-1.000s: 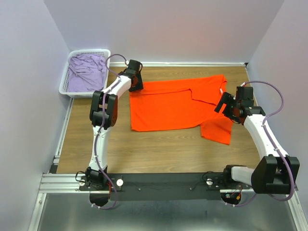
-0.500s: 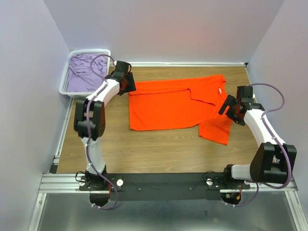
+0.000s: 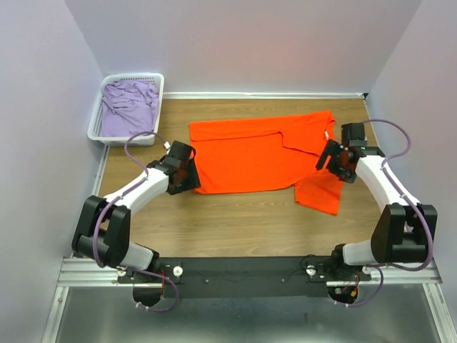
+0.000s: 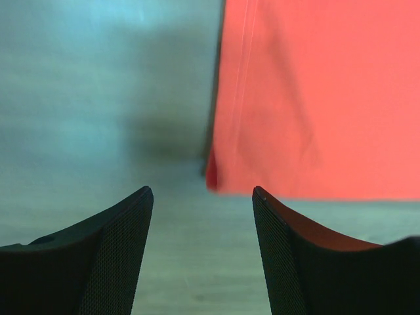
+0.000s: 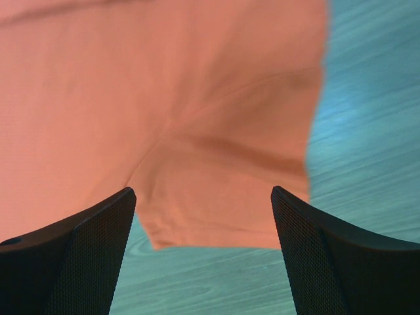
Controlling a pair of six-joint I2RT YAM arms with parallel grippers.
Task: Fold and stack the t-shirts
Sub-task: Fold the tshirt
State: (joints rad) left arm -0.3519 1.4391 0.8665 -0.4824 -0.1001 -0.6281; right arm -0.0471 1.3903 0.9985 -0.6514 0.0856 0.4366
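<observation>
A bright orange t-shirt lies spread flat on the wooden table, with one short sleeve pointing toward the near right. A pale lilac t-shirt is crumpled in the white basket. My left gripper hovers open just off the orange shirt's near-left corner, with nothing between its fingers. My right gripper is open above the right sleeve, whose hem lies just beyond the fingertips. Neither gripper touches cloth. In the left wrist view the open gripper frames bare wood.
The basket stands at the far left corner against the wall. Walls close in the table on the left, back and right. Bare wood lies between the shirt and the arm bases on the black rail.
My left arm has swung from the shirt's far-left corner near the basket down to its near-left corner, jaws opened wider. My right gripper stayed nearly in place, over the sleeve.
</observation>
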